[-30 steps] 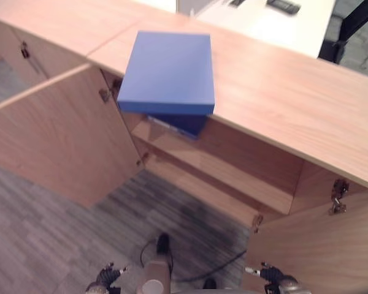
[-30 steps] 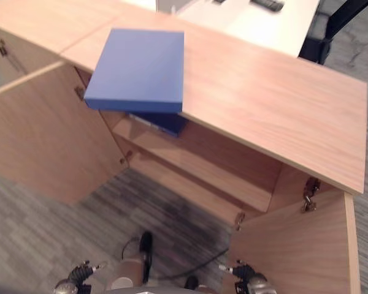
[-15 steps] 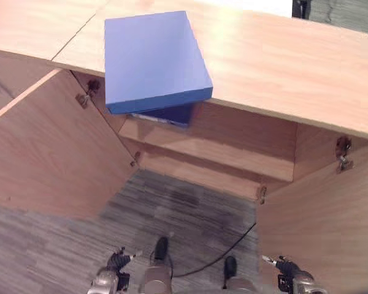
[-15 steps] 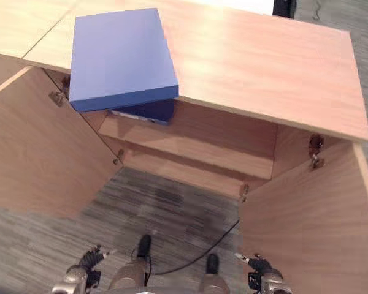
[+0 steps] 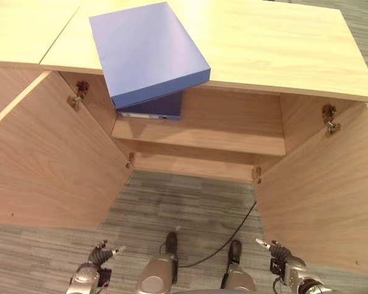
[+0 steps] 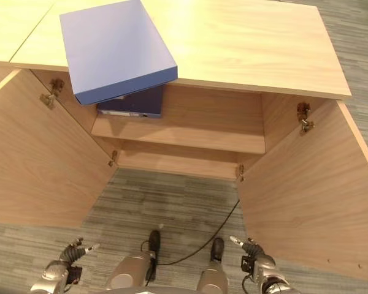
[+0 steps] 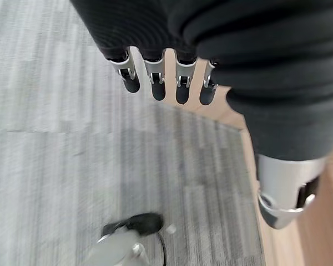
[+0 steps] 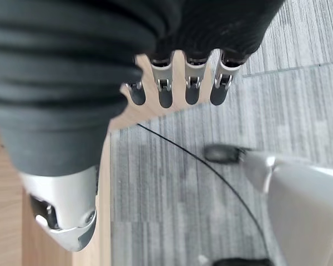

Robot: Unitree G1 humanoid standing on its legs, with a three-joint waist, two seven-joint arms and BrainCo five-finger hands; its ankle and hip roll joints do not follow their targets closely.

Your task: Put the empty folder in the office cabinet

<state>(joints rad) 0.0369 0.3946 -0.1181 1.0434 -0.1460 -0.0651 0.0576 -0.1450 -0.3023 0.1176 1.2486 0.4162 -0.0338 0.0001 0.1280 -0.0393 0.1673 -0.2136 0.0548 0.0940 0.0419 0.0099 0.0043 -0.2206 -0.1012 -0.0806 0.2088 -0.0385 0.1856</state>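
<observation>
Nothing but the camera and both hands had shifted since earlier: the blue folder (image 5: 146,52) lay atop the cabinet (image 5: 282,43) at eleven o'clock, overhanging its edge. Left hand (image 7: 166,77) and right hand (image 8: 183,83) hung relaxed, empty.

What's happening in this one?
The robot faces the cabinet, both doors open. A blue folder lies on its top, one corner over the front edge; a darker folder sits on the shelf below. Both hands hang low, open and empty: left hand, right hand. Nothing is picked up yet.
</observation>
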